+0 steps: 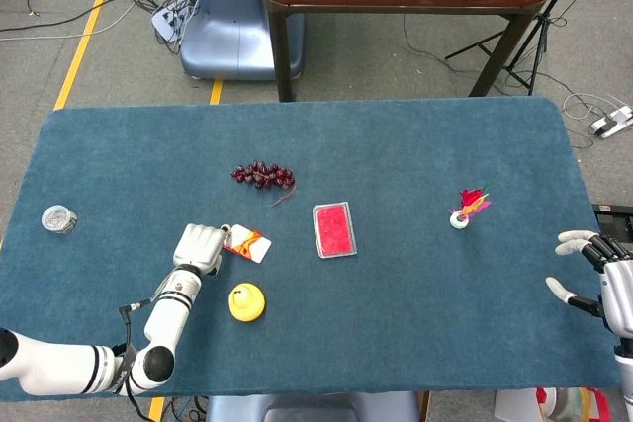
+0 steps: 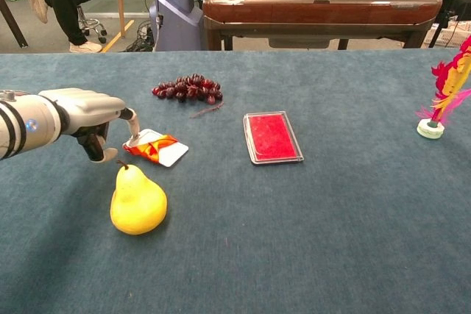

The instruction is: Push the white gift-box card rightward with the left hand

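The white gift-box card (image 1: pixel 247 243) (image 2: pixel 159 148), printed with a red and orange ribbon, lies flat on the blue table left of centre. My left hand (image 1: pixel 200 245) (image 2: pixel 90 115) sits just left of it with its fingers curled in, and a fingertip (image 2: pixel 133 134) touches the card's left edge. Nothing is held in that hand. At the table's right edge my right hand (image 1: pixel 597 277) hovers with its fingers spread and nothing between them; only the head view shows it.
A yellow pear (image 1: pixel 246 302) (image 2: pixel 137 201) stands just in front of the card. Dark grapes (image 1: pixel 263 175) (image 2: pixel 188 87) lie behind it. A red card case (image 1: pixel 334 229) (image 2: pixel 272 137) lies to the card's right. A feathered shuttlecock (image 1: pixel 465 209) (image 2: pixel 442 96) stands far right; a small round tin (image 1: pixel 58 218) sits far left.
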Robot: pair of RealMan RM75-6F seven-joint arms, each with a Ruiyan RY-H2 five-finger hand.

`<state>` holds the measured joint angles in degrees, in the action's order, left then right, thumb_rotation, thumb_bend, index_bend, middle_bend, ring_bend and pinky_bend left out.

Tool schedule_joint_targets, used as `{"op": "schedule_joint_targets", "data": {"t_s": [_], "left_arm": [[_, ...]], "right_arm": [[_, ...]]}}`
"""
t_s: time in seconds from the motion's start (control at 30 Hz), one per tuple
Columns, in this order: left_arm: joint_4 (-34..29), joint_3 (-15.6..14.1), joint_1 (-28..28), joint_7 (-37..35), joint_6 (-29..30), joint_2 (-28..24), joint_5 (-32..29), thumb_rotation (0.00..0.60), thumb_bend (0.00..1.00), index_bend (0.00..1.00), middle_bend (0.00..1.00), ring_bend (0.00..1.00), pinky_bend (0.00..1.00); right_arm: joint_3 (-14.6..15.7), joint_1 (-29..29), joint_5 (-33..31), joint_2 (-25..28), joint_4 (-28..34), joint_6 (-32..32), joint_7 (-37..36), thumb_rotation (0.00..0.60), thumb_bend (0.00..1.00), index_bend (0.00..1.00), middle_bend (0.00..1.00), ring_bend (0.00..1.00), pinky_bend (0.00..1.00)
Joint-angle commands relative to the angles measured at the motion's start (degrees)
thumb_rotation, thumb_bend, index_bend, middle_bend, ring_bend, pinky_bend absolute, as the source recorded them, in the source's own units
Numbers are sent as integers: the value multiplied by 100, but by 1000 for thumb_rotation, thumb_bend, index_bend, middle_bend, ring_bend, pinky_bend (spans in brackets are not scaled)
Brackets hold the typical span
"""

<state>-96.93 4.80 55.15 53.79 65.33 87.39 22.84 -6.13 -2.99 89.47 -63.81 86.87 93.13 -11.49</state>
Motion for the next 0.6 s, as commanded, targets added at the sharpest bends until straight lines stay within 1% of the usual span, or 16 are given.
{"op": "schedule_joint_targets", "data": {"t_s": [0.03,0.3,0.43,0.53,0.6], "left_arm": [[-26,11,24,28,19,25,10,600,481,225,1000,972,1000],[-185,0,79,146,144,92,46,600,481,226,1000,972,1000],[-258,49,63,55,129,75,54,600,481,230,1000,972,1000],[-318,7,55,67,210,42,206,600,481,230,1000,970,1000],[-350,-14,12,14,337,12,416,600,480,228,1000,963,1000]], "right_arm": [[-3,1,-3,4,2,2,-5,600,48,488,388,337,587],[-4,14,12,19,6,30,-29,600,49,488,388,337,587],[-7,17,11,22,5,37,-36,600,49,488,388,337,587],[-7,14,8,21,2,28,-38,600,49,488,388,337,587],[-6,12,7,18,-3,21,-37,600,48,488,388,337,587]]}}
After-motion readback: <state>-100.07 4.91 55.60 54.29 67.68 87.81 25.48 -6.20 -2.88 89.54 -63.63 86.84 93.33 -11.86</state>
